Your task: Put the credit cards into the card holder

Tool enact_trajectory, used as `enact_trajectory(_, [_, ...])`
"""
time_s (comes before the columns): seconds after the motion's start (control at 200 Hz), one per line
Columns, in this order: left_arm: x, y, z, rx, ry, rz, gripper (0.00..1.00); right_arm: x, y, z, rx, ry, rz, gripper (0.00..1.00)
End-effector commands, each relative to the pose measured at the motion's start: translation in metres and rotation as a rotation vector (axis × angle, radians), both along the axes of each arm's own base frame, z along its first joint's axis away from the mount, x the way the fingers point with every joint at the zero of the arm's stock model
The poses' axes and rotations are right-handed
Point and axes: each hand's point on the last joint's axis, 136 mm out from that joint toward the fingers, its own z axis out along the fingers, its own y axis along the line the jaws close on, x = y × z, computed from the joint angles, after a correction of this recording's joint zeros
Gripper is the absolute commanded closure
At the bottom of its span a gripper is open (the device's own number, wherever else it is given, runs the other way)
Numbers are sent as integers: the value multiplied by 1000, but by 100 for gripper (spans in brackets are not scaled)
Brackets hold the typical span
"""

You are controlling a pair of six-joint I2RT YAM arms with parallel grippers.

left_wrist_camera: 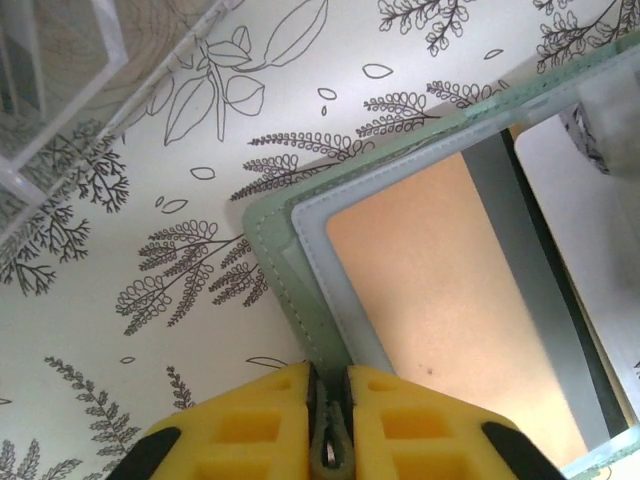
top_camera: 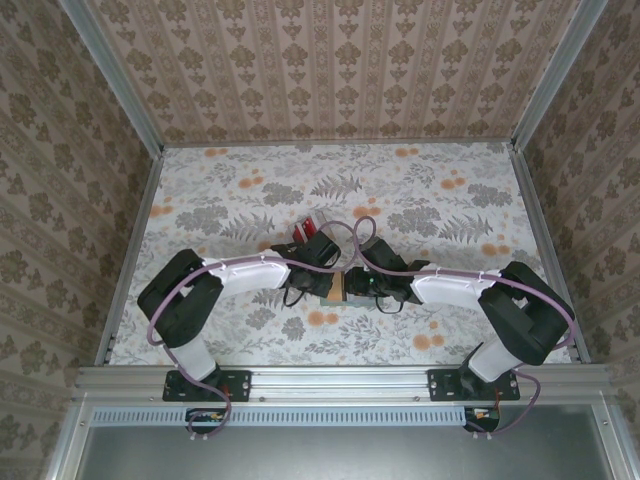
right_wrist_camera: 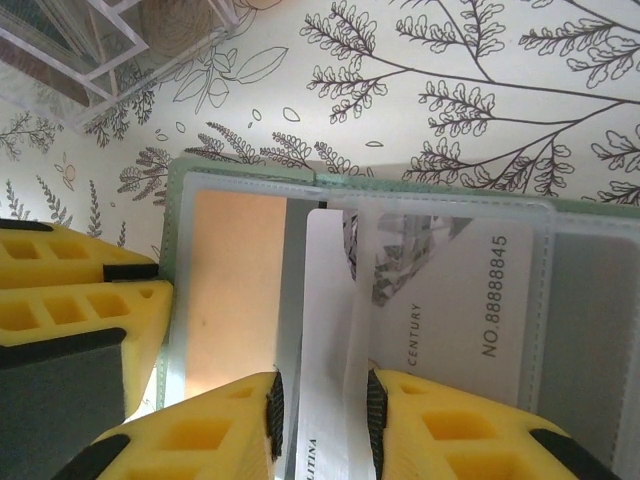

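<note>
The grey-green card holder (left_wrist_camera: pixel 268 215) lies open on the flowered table, between the two arms (top_camera: pixel 338 287). My left gripper (left_wrist_camera: pixel 330 385) is shut on its edge, pinching the green cover and a pale sleeve. A tan-orange credit card (left_wrist_camera: pixel 440 300) sits in the sleeve beside it. My right gripper (right_wrist_camera: pixel 320 400) is partly open over a white credit card (right_wrist_camera: pixel 325 330) that stands tilted at the mouth of a clear sleeve. The same white card (right_wrist_camera: pixel 450 300), with a printed number, is partly inside that sleeve. The left gripper's yellow fingers (right_wrist_camera: pixel 70 300) show at the holder's (right_wrist_camera: pixel 175 200) left edge.
A clear plastic box (left_wrist_camera: pixel 60 90) stands just beyond the holder, also at the top left of the right wrist view (right_wrist_camera: pixel 100 40). A small red-and-white block (top_camera: pixel 308 228) sits behind the left gripper. Patterned walls enclose the table on three sides.
</note>
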Motion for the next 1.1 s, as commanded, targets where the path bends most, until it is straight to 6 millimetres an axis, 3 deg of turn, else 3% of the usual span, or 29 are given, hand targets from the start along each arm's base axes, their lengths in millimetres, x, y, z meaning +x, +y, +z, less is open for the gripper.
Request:
enact_trajectory(0.0, [-2, -5, 22, -55, -11, -16, 95, -12, -13, -16, -45, 51, 8, 69])
enact_trajectory(0.05, [-2, -7, 29, -81, -18, -16, 100, -11, -14, -15, -44, 50, 7, 69])
enact_trajectory(0.235, [1, -7, 52, -197, -25, 16, 100, -5, -25, -4, -54, 34, 1, 67])
enact_trajectory(0.45, [3, 3, 54, -322, 12, 79, 100, 2, -51, 3, -75, 33, -28, 66])
enact_trajectory(0.565, [2, 4, 54, -335, 17, 84, 100, 4, -53, 9, -66, 23, -25, 66])
enact_trajectory(0.68, [0, 0, 54, -365, 34, 86, 100, 6, -36, 31, 3, -15, 16, 66])
enact_trajectory(0.83, [-3, -1, 51, -389, 51, 100, 100, -4, 10, 55, 107, -27, 140, 66])
enact_trajectory(0.915, [-4, 2, 46, -394, 58, 121, 100, -12, 33, 52, 100, -15, 197, 63])
enact_trajectory(1.095, [-4, 5, 48, -465, 61, 169, 100, -16, 57, 30, 72, 5, 237, 55])
